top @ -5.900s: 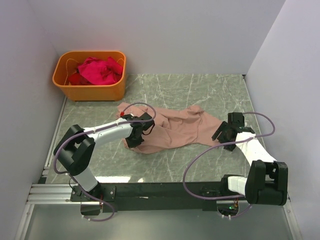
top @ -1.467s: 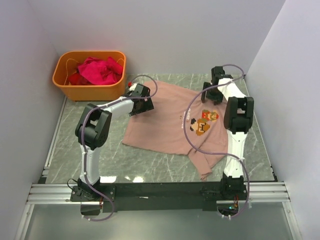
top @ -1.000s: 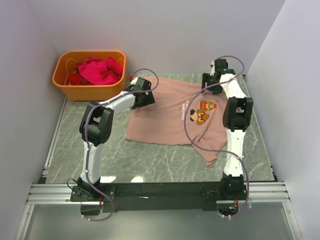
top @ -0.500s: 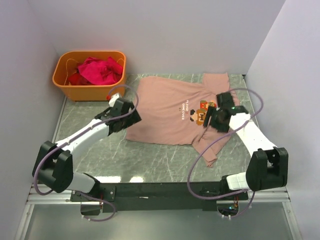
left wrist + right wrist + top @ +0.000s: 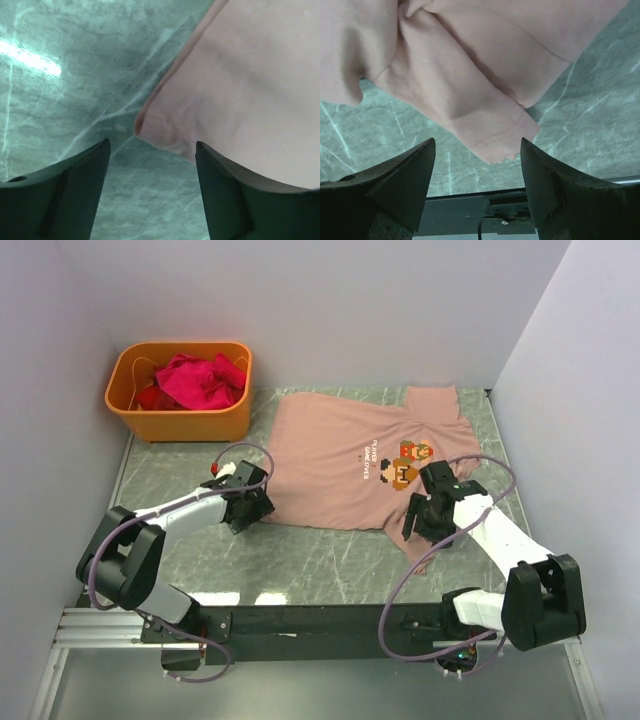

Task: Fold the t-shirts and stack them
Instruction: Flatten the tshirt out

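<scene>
So the pink-tan t-shirt (image 5: 340,465) is lying spread out, print side up, on the green marble table (image 5: 320,565), turned sideways: bottom hem toward the left, sleeves toward the right. The pixel-art print (image 5: 403,460) with its small line of text sits on the right half of the shirt. Most of the body looks pretty flat, but the near sleeve (image 5: 420,548) is bunched and trails toward the near edge of the table. The left gripper (image 5: 248,508) is down at the near-left hem corner (image 5: 150,125); in the left wrist view its fingers (image 5: 75,190) are apart, with that corner showing in the gap between them, and I can't tell if either one is actually touching the cloth. The right gripper (image 5: 425,522) is over the bunched sleeve, and the right wrist view shows its fingers (image 5: 400,185) spread too, with the stitched sleeve end (image 5: 495,132) lying on the marble between them, not pinched. Over in the far left corner is the orange tub (image 5: 180,422) with the magenta t-shirts (image 5: 200,380) heaped inside it, well apart from the pink one.
</scene>
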`<state>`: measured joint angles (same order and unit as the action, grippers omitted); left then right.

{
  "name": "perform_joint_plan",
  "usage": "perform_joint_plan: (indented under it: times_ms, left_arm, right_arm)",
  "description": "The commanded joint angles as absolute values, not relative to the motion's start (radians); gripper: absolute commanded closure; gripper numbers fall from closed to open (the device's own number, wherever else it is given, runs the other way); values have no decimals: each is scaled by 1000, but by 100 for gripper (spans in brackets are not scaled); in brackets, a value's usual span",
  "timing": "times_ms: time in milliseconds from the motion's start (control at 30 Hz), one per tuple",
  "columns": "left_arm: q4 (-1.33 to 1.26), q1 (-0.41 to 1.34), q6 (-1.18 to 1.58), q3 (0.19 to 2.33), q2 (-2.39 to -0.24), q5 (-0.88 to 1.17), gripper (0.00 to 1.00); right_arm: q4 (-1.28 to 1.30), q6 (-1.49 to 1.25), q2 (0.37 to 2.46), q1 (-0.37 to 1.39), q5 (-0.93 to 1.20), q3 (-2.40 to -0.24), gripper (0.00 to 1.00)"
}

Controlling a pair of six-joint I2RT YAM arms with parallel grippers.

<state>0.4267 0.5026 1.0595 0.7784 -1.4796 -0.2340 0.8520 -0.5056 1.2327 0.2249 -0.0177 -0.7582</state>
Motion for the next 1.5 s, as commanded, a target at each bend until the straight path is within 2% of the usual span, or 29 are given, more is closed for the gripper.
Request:
perform_joint_plan:
  times_ms: [0,133,233,300,333,367,400,700,967,1100,1267,1400,1467]
  left_arm:
    - [413,499,1098,781,-1506,-256,26]
    - [387,486,1098,795,-1537,-272,29]
    - [350,482,1104,792,-1563,-262,36]
    - [336,482,1108,796,-1592,-244,50]
    - [328,482,1104,795,-1600,-230,61]
    - [310,482,1097,789,-1603,-210,90]
    - [310,482,1097,787,-1603,-210,99]
    - [368,482,1077,810,-1565,-271,99]
    - [345,482,1045,804,-1555,-249,99]
    - [350,482,1040,801,-1574,-244,99]
    - [344,482,1042,788,-1552,-245,99]
    - [354,482,1040,792,-1532,-253,99]
    - [342,482,1029,785,-1525,-242,99]
  right_arm:
    - [851,-519,1197,235,-3,-749,25]
    - [887,-528,1177,250,-3,-738,26]
    - [899,-532,1164,265,21,-723,27]
    - [903,-541,1160,273,32,-709,27]
    - [908,-549,1155,278,37,-703,28]
    - [910,-552,1157,281,38,-696,29]
    - [910,-557,1158,284,38,-687,29]
    - [831,-564,1270,304,2,-692,33]
    - [798,-592,1269,307,-63,-693,48]
    - [793,-594,1288,305,-86,-692,65]
    - [807,-583,1313,307,-112,-695,78]
    - [799,-580,1272,307,-75,-687,100]
    - [808,-569,1259,305,-58,-693,100]
